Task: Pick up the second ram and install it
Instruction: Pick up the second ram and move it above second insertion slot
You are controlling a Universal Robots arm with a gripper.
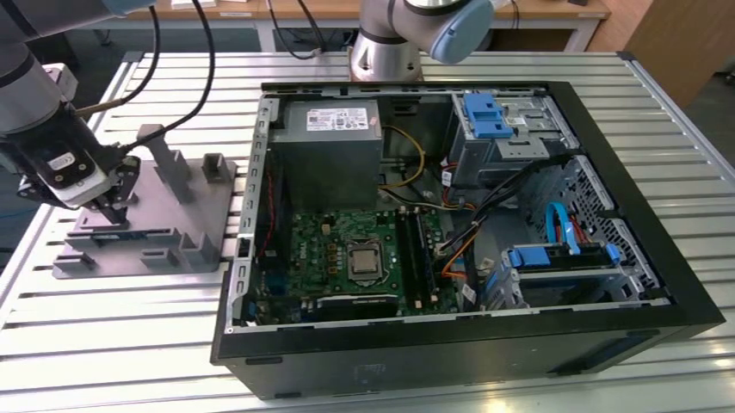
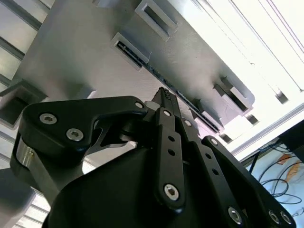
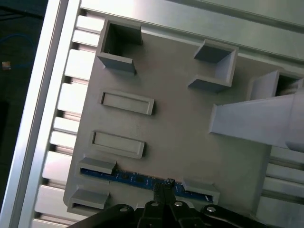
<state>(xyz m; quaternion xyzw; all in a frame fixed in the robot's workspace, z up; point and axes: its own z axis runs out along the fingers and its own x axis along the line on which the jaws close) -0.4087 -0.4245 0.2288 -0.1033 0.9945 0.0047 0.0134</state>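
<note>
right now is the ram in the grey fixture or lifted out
In: the ram sits on edge between fixture blocks, claw at it.

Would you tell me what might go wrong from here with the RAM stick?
The gripper sits slightly off the middle of the RAM stick, so the stick might tilt if lifted. Its ends sit in holders of the grey fixture, where a skewed pull could bind. Loose cables lie beside the memory slots.
</note>
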